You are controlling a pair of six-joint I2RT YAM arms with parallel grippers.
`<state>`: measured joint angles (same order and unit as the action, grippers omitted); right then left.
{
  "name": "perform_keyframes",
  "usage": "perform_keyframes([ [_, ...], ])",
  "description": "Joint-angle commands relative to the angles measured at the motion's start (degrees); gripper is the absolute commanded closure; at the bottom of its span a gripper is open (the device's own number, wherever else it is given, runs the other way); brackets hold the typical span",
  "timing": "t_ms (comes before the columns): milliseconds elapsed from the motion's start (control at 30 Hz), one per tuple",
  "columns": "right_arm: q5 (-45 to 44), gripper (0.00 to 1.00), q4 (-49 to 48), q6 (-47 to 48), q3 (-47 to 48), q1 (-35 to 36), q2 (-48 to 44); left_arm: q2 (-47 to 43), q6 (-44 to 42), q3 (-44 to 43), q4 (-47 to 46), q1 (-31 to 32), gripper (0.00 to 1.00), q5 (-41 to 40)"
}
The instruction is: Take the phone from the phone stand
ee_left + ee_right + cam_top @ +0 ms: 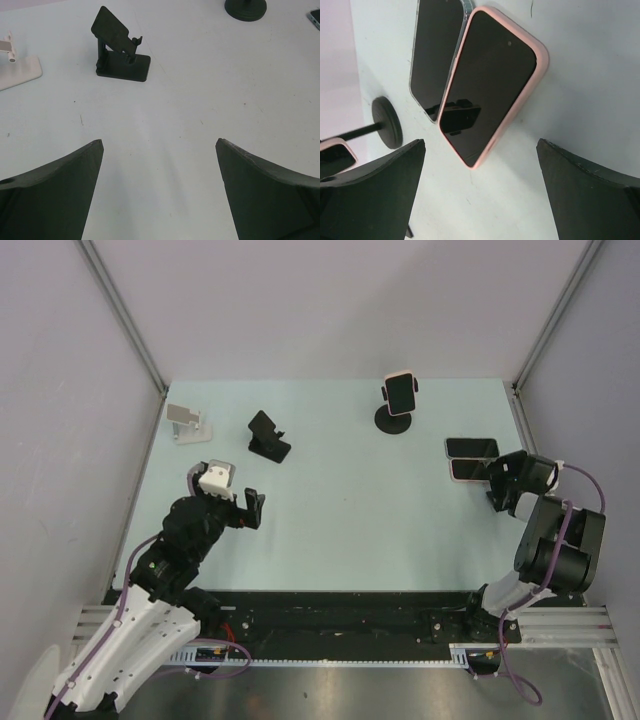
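Fingers of the left gripper (160, 144) and right gripper (480, 142) stand spread, grasping nothing. In the upper centre, the phone (401, 392) sits upright, propped by the phone stand (395, 421), likely for viewing.

No text, label, brand, number or sign that we can read in any view. Phone (401, 392) on the phone stand (395, 421): too small to tell. Pink-cased phone (492, 85) and clear-cased phone (432, 50): screens dark. Black stand (120, 47): plain.
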<state>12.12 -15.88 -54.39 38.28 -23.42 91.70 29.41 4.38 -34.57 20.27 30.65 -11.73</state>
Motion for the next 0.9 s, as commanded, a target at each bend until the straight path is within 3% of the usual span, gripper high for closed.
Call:
perform_keyframes([
  [0,-3.41,0.0,8.66,8.41,0.39,1.44,-9.14,0.65,-0.43,-0.24,-1.9,0.37,0.0,-0.58],
  [367,-8.17,0.0,21.32,28.71,0.3,15.41,-35.24,6.0,9.67,-3.66,-1.99,-3.14,0.0,-6.91],
  [567,-3.78,0.0,27.03,36.37,0.21,25.96,-47.03,17.41,15.73,-8.23,-5.59,-8.94,0.0,-0.15],
  [867,2.21,0.0,37.13,38.74,2.75,28.69,-61.98,33.41,23.03,-15.18,-16.48,-17.99,0.0,11.29],
])
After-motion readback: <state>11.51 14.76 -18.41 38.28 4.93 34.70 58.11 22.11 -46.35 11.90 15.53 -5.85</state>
